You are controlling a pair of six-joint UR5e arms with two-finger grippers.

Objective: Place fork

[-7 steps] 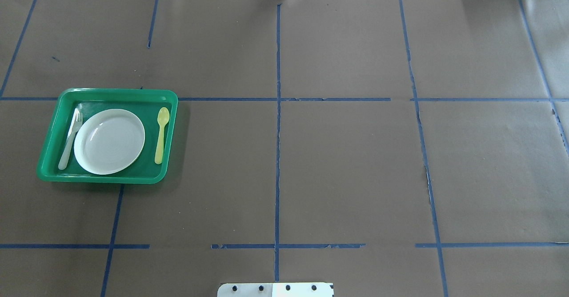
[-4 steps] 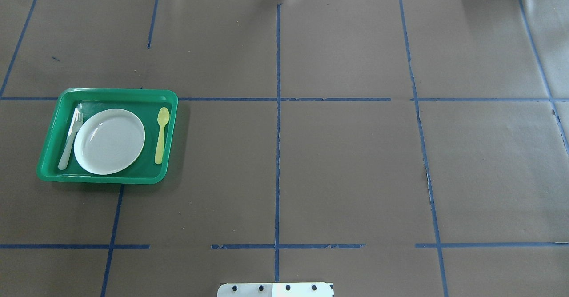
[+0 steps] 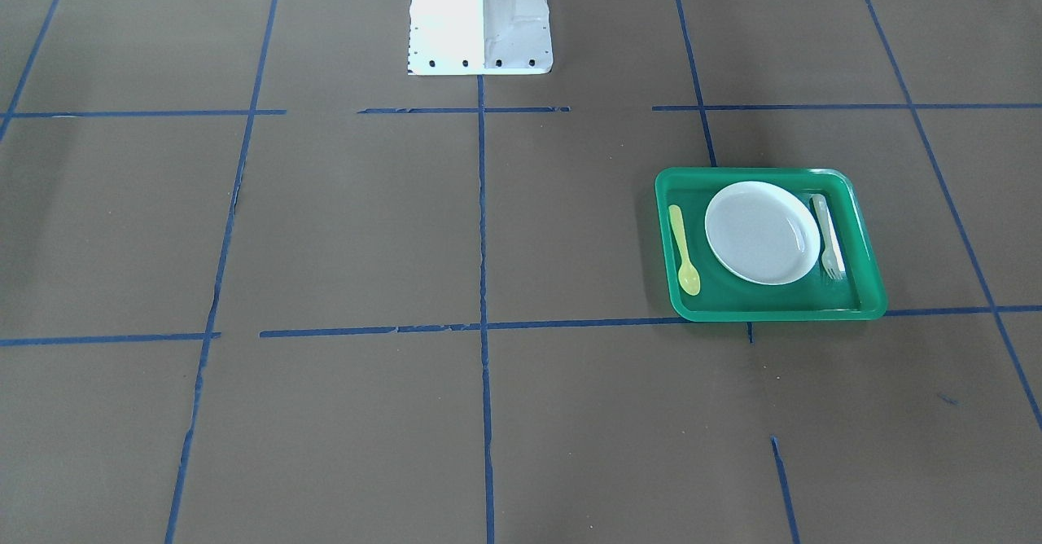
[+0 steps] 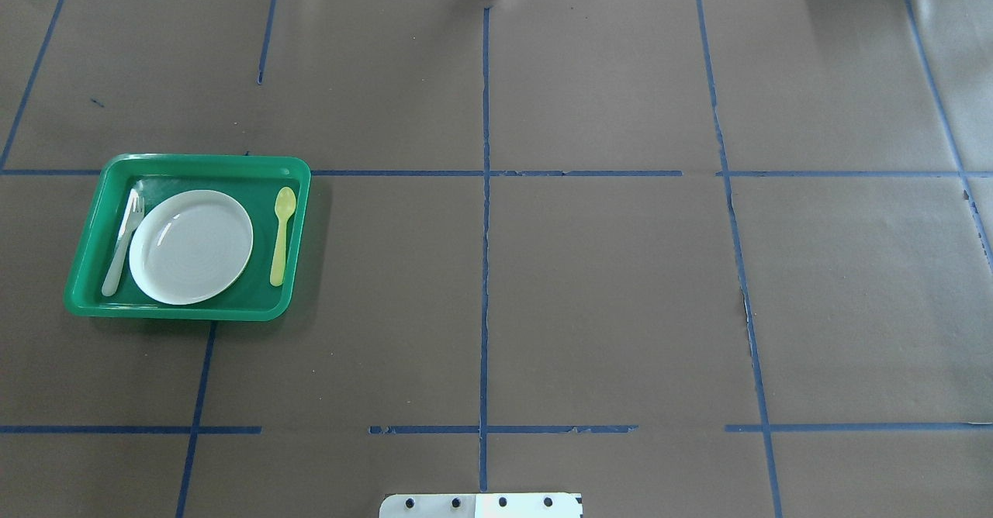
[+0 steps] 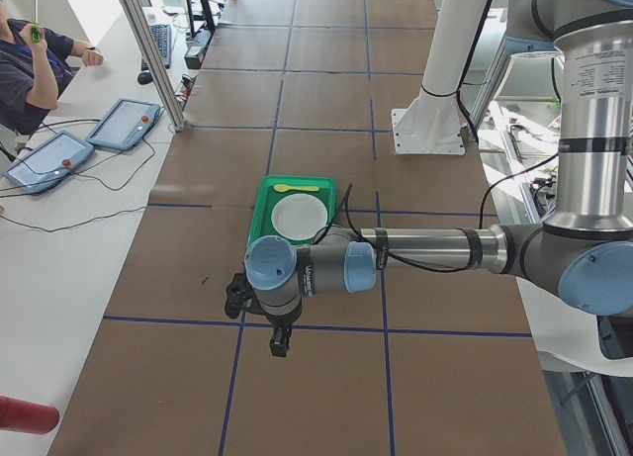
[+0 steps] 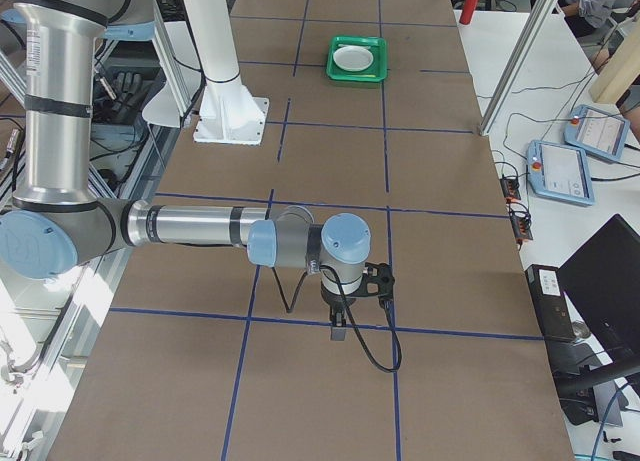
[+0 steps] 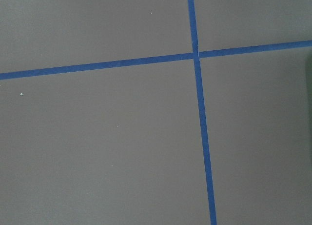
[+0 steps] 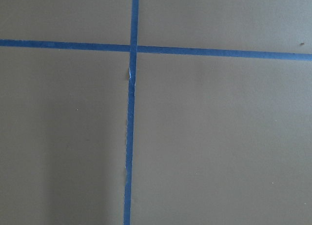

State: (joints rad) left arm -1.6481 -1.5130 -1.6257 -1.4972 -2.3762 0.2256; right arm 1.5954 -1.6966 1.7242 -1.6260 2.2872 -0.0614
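I see a green tray (image 4: 186, 160), a white plate (image 4: 191, 246), a yellow spoon (image 4: 281, 236), a whitish translucent fork (image 4: 122, 245), and brown table paper (image 4: 605, 293) with a blue tape grid (image 4: 485, 270).

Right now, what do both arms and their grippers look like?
The left arm and right arm match: silver tubes, grey joint housings, light-blue round caps. The left gripper and right gripper are small and black. A black cable loops from the right wrist. No markings are legible.
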